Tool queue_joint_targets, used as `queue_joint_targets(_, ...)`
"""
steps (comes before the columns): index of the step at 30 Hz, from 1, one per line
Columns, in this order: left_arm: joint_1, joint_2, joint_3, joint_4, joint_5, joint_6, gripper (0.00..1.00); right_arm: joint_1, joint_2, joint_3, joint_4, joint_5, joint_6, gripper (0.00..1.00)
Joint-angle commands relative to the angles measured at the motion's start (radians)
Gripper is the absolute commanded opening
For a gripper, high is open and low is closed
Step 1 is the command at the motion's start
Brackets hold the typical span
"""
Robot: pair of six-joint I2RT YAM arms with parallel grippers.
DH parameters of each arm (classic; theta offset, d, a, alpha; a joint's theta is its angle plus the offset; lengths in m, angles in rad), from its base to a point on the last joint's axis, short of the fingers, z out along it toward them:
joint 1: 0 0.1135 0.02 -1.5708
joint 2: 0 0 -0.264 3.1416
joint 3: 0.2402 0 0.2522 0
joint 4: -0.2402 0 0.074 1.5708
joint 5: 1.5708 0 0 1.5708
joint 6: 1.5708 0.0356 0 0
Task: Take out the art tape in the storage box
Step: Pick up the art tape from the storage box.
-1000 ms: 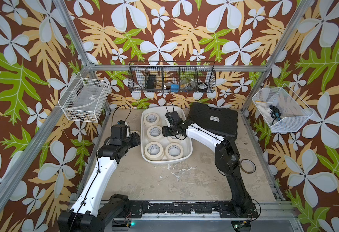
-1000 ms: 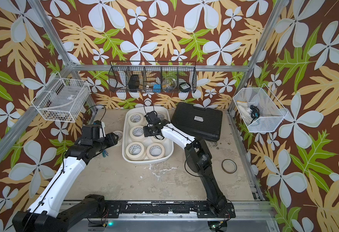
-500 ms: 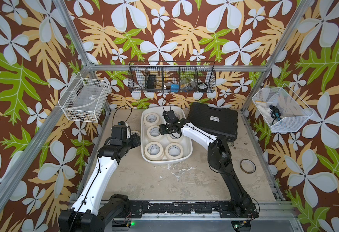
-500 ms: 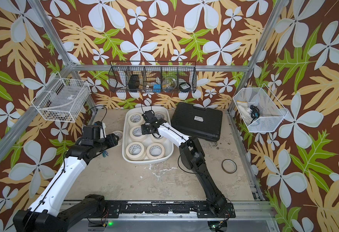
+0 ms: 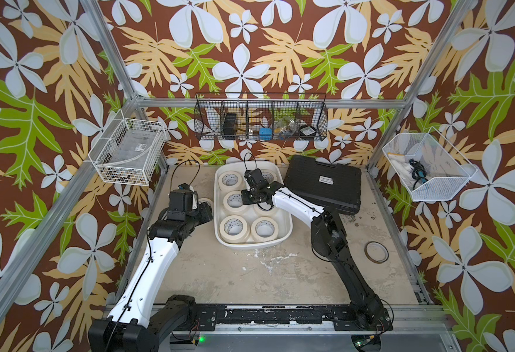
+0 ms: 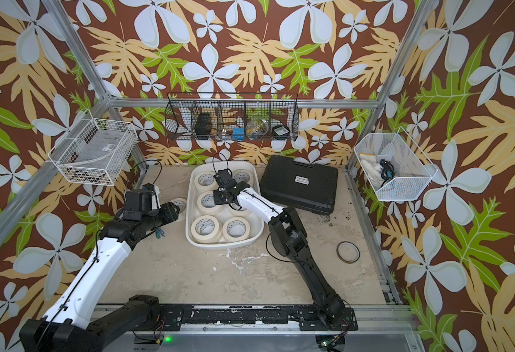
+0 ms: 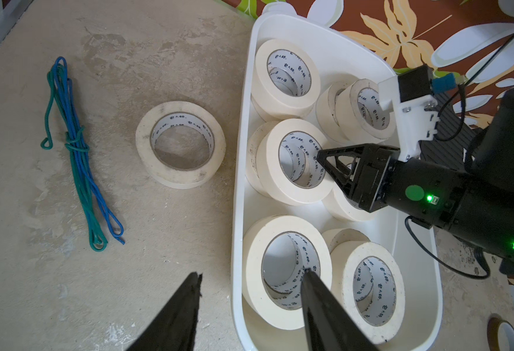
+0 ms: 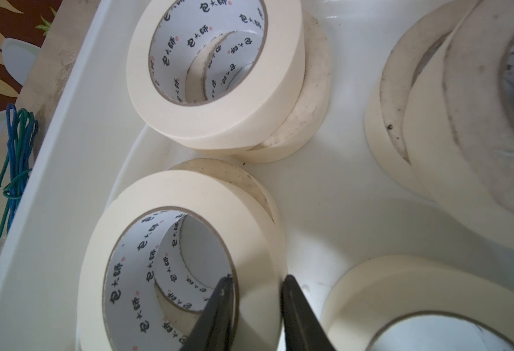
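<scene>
**Table** (image 5: 280, 274), with the storage box (image 5: 251, 244) at its 12 o'clock end. The art tape (image 5: 235, 238) lies flat inside the box in two columns of three, mostly stacked two high.

**Right gripper** (image 8: 258, 276), inside the box, pinches the wall of the top roll of the middle stack in the 9 o'clock column. One finger sits in the white core and the other presses the outer face.

**Left gripper** (image 7: 251, 272), at 9 o'clock of the box, is spread and holds nothing.

**Loose roll** (image 7: 176, 179) lies flat on the table just beside the box's 9 o'clock wall. A blue-green cord (image 7: 79, 158) lies farther out toward 9 o'clock.
</scene>
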Motion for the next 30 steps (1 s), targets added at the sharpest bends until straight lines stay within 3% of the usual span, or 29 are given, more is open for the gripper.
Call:
queue_joint_targets(1,0.001,0.006,0.004,-0.002,-0.005,0.01,0.57,0.0,0.013,0.017,-0.024,0.027,-0.007,0.38)
queue_joint_targets(4,0.0,0.007,0.008,-0.001,-0.004,0.012,0.57,0.0,0.023,0.036,-0.04,0.033,-0.002,0.47)
queue_joint_targets(8,0.0,0.007,0.008,0.0,-0.003,0.012,0.58,0.002,0.035,0.051,-0.034,0.041,0.001,0.48)
queue_joint_targets(22,0.0,0.0,0.015,-0.016,-0.021,0.027,0.58,0.007,0.053,0.085,-0.04,0.048,0.005,0.2)
queue_joint_targets(30,0.0,-0.002,0.015,-0.011,-0.003,0.021,0.59,0.007,-0.075,0.031,-0.059,0.091,-0.015,0.13)
